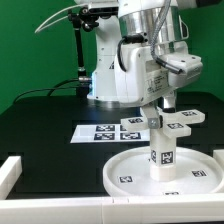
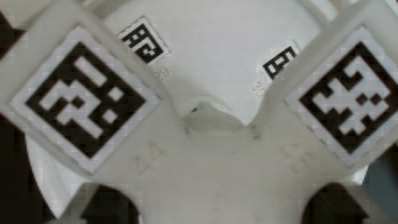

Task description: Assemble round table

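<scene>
The large round disc lies flat on the black table near the front. The short thick leg stands upright on its middle, a tag facing the camera. The four-armed cross base sits level on top of the leg. My gripper comes down from above and is shut on the cross base at its centre. In the wrist view the cross base fills the frame, with two tagged arms spread out. My gripper holds it, a dark fingertip showing on each side of the white hub.
The marker board lies flat behind the disc, partly hidden by the cross base. A white raised border runs along the table's front and the exterior view's left. The robot's base stands at the back.
</scene>
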